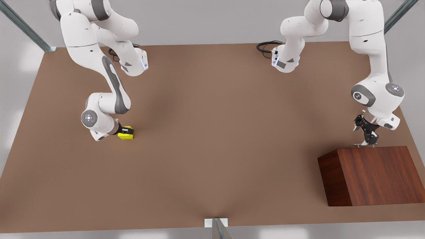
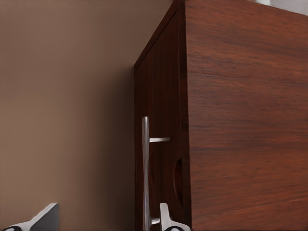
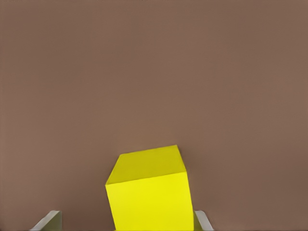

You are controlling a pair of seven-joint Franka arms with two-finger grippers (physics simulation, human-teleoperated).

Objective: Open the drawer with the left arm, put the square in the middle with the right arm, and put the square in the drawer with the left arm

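Nearest: one dark wooden box point(image 1: 378, 176), drawer point(image 2: 159, 144) closed, one silver handle point(image 2: 145, 168) between the left gripper's point(image 1: 365, 143) parted fingers point(image 2: 166, 219). One yellow square point(image 1: 126, 132) on the tabletop point(image 1: 212, 132) at the front view's left, right gripper point(image 1: 127, 132) fingers point(image 3: 48, 220) apart astride it. No readable writing.

The wooden box point(image 1: 372, 176) sits on the table point(image 1: 212, 159) at the front view's right, near the table's front edge. Every other thing is placed from this box. The drawer point(image 2: 161, 144) is in the box's back face, shut, with its handle point(image 2: 145, 168) on the outside. The left gripper point(image 1: 365, 141) is just behind the box, at the handle, one finger on each side of the bar. The square point(image 1: 126, 132) lies on the table well apart from the box, far off to the front view's left. The right gripper point(image 1: 124, 130) is at the square, with a finger on each side of it.
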